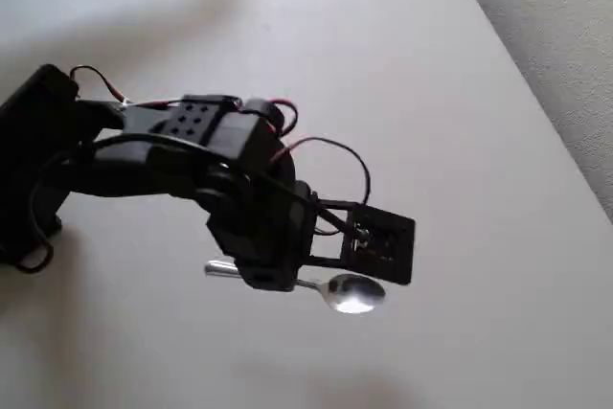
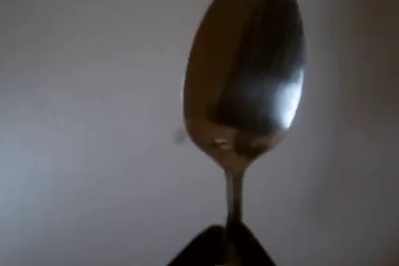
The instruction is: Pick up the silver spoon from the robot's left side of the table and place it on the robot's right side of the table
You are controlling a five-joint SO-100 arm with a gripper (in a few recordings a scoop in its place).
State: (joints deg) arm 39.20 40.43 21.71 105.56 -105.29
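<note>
Polished metal is what I am dealing with: the small shiny silver spoon, with its oval bowl and slim straight handle, is clenched in my black two-finger gripper, which I am holding out over the large plain white matte table. In the overhead view the bowl is poking out of my arm toward three o'clock and the handle's tail end is showing at nine o'clock, so I am gripping it somewhere along the handle, with my wrist hiding the exact spot. In the wrist view the dark tips are closing on the thin neck at six o'clock while the bowl is rising toward twelve, its hollow catching a bright glare.

I am judging this spoon to be light, rigid and hard to damage, so weight is not troubling me. Slipperiness is: smooth steel against narrow tips, held on a thin stem, is likely to swivel or slide if I am jerking about. The bowl end is the heavier part, so a hold near the neck, as I seem to be keeping now, is leaving less lever for it to droop than a hold at the tail would. The bowl itself is too rounded and slick to pinch well.

Whether the spoon is hanging clear of the tabletop or brushing it I cannot tell; a soft shadow is lying well away from it, toward the bottom edge of the overhead view.
</note>
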